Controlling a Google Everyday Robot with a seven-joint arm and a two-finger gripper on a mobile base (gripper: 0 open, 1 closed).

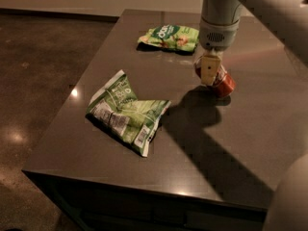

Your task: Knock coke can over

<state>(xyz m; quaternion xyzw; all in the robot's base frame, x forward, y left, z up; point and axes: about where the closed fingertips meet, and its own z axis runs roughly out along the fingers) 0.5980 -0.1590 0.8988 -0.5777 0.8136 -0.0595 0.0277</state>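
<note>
The red coke can (222,83) is on the grey table (250,129), right of the middle, tipped over so it leans to the left. My gripper (210,69) hangs straight down from the arm at the top and sits right against the can's upper left side, its tan fingertip in front of the can. Part of the can is hidden behind the gripper.
A crumpled green and white snack bag (127,112) lies at the table's front left. A second green snack bag (169,37) lies at the back, left of the gripper. The table's left and front edges drop to a dark floor. My arm's shadow falls across the right side.
</note>
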